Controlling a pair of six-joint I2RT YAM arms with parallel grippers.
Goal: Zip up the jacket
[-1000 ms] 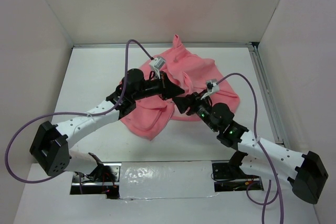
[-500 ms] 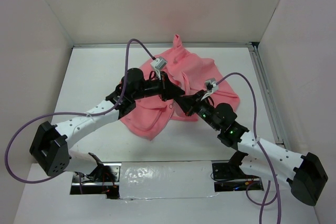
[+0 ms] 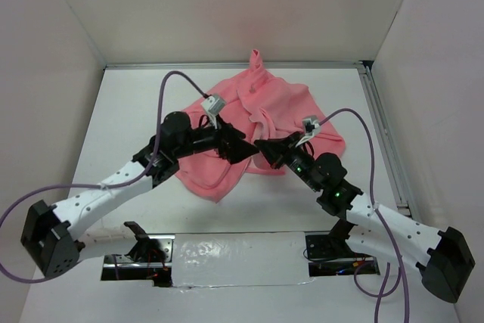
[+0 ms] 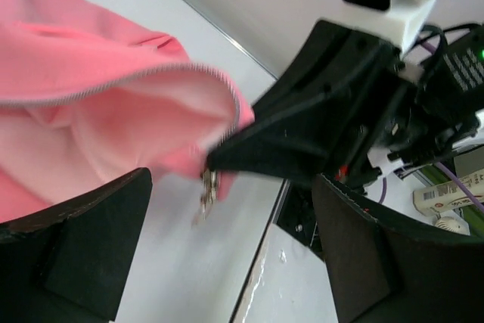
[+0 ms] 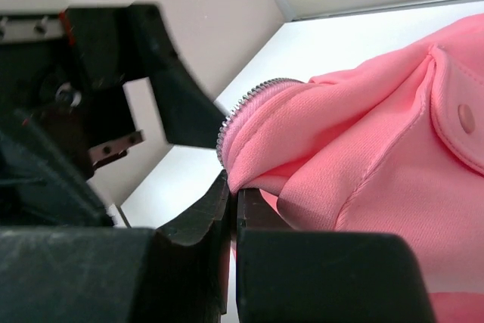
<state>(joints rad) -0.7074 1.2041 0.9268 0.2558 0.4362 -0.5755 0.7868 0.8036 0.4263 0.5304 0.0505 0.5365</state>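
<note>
The salmon-pink jacket (image 3: 283, 107) lies crumpled on the white table, its hood toward the back wall. My right gripper (image 3: 263, 150) is shut on the jacket's front edge (image 5: 261, 160) just below the zipper teeth (image 5: 240, 102), holding that edge lifted. In the left wrist view the metal zipper pull (image 4: 207, 187) dangles under the right gripper's black fingers (image 4: 287, 149). My left gripper (image 3: 243, 150) faces it from the left, wide open, its fingers (image 4: 83, 247) on either side of the held edge and the right gripper's fingertips, touching nothing.
White walls close the table on the left, back and right. A metal rail (image 3: 386, 141) runs along the right side. A taped strip and the arm bases (image 3: 227, 251) lie at the near edge. Purple cables loop over both arms.
The left gripper has let go of the jacket, opened wide and drawn back a little to the left. The right gripper closed on the zipper edge and has kept its hold.
</note>
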